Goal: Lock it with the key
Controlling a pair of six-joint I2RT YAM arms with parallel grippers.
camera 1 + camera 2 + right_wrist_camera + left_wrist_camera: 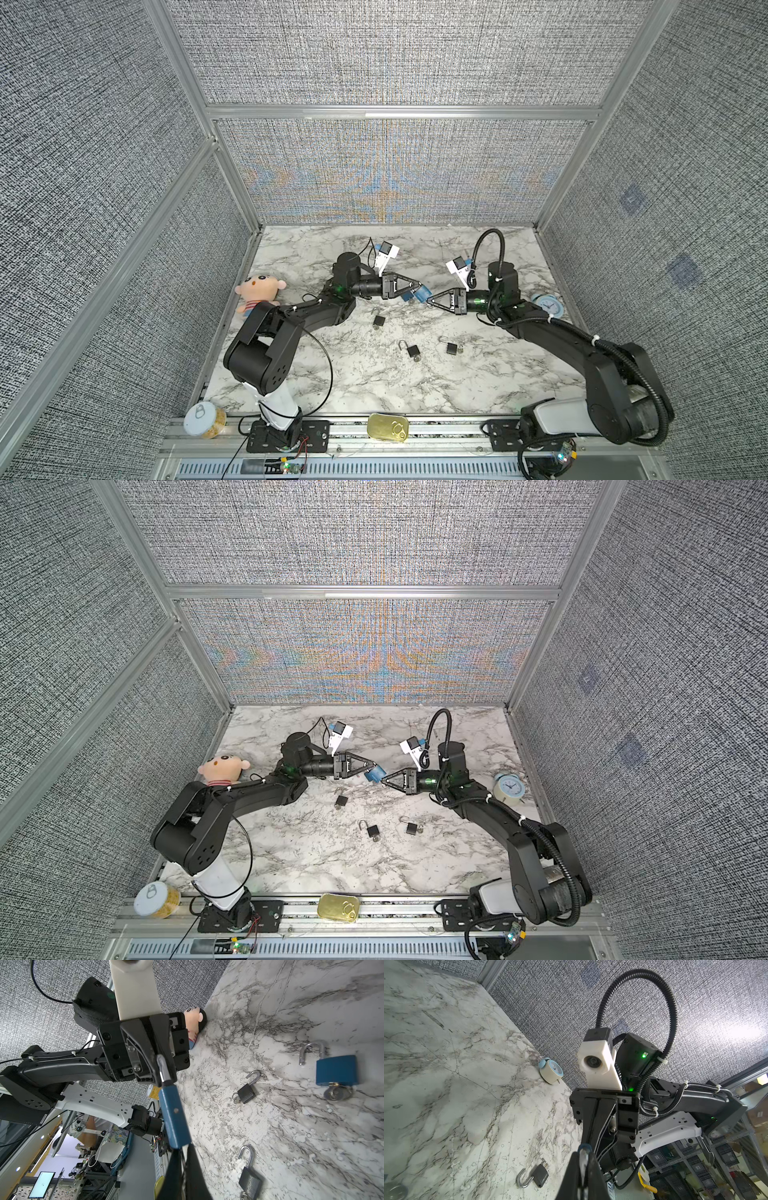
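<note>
Lying nearest front: small black open-shackled padlock, spare, so avoid. Beyond, mid-air: blue-bodied steel-shackle padlock, shackle clamped in left gripper; right gripper pinched tight at key end, key itself hidden. Advice: twist along lock axis, left bracing, no sideways pull. Right wrist view shows second blue padlock flat on white marble tabletop — left wrist view barely does.

Marble table — three open black padlocks, open blue padlock with keys, plush doll, alarm clock.
</note>
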